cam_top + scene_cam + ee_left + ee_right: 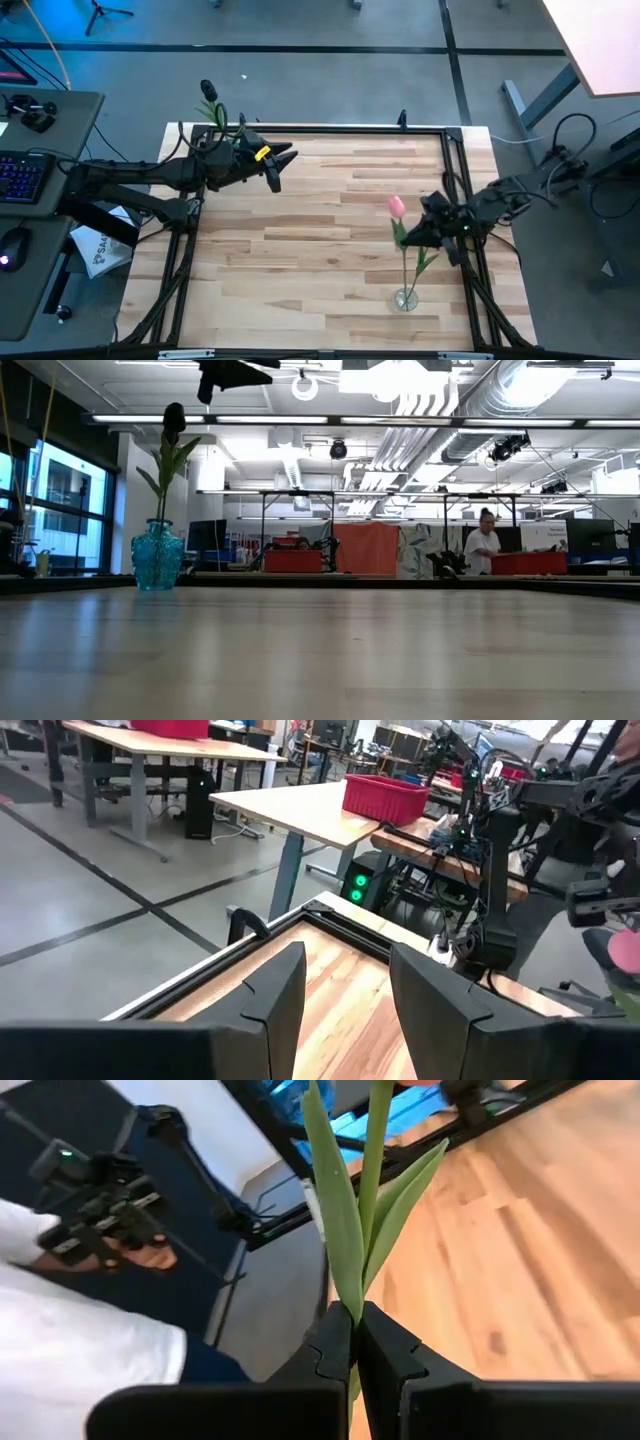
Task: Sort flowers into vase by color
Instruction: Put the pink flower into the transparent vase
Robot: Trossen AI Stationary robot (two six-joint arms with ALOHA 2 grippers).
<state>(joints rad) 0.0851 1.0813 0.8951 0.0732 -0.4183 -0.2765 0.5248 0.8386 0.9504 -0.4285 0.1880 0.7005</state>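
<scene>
So the wooden surface (300,230) is mostly bare. At its far-left corner sits the blue vase (158,557) with the dark tulip (173,418) already upright in it, and near the front right is a small clear vase (405,298).

The left tool (281,168) hangs above the surface just beside the blue vase, fingers partway apart with nothing between them, so that arm looks parked.

The right tool (418,236) is the one working: it's clamped tight on the stem of the pink tulip (396,207), right where the leaves split off. The flower sits over the clear vase, stem running down toward its mouth; I can't tell if the tip is inside yet.

My take on doing this bit well: keep the stem close to vertical, lower slowly so the tip finds the opening without nudging that light vase, and only let go once the stem is well down, otherwise the leaves may tip it out.
</scene>
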